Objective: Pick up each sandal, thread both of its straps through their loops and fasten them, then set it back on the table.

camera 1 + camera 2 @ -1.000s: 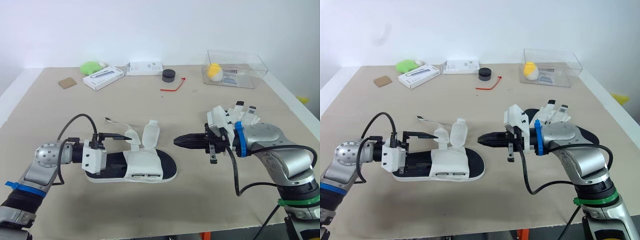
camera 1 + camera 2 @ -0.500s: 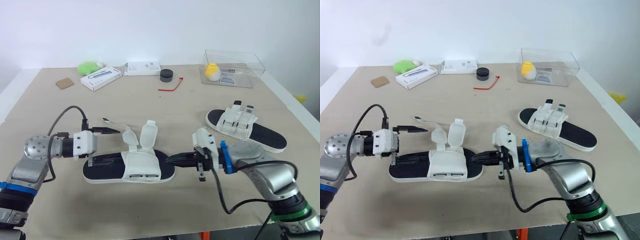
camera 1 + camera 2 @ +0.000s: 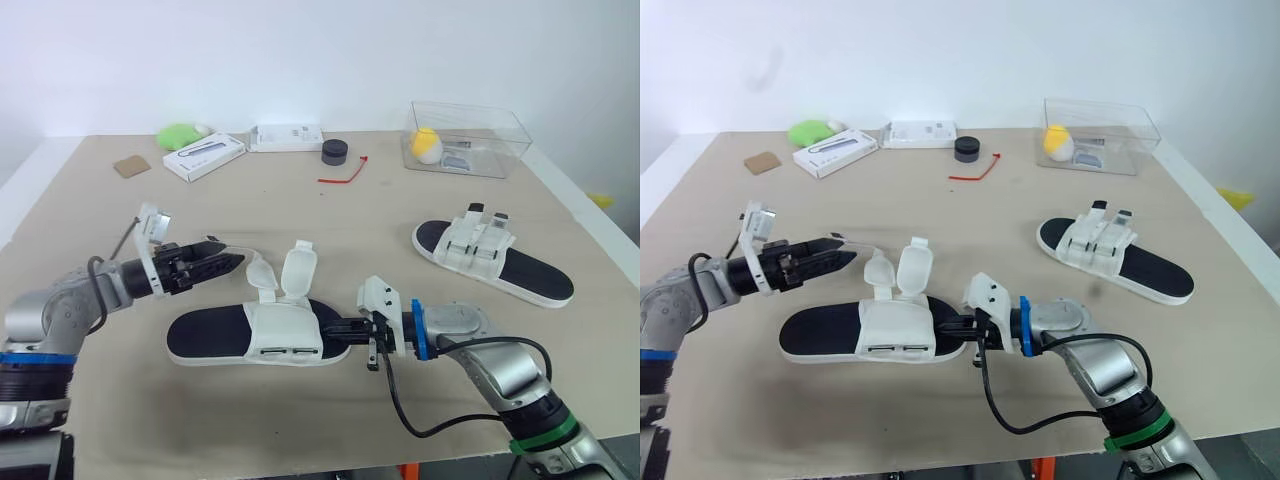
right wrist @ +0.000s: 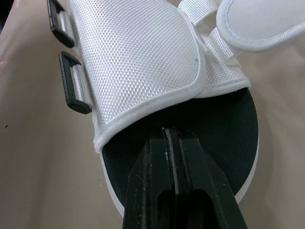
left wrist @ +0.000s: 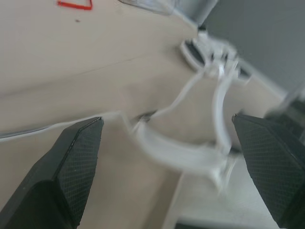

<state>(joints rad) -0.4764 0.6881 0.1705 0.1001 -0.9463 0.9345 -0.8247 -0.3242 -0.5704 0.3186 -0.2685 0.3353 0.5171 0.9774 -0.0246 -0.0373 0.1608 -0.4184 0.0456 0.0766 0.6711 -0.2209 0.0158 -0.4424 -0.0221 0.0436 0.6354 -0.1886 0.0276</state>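
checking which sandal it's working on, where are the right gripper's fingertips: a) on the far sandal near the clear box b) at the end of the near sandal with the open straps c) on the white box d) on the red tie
b: the right gripper, fingers closed together, rests at the black sole of the near sandal, while the far sandal lies apart.

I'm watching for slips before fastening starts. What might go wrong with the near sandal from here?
The right end effector is shut, with its tip over the toe of the sandal and not gripping it, so it may shove the sandal. The left end effector is open by the loose straps, which could slip out of its grasp.
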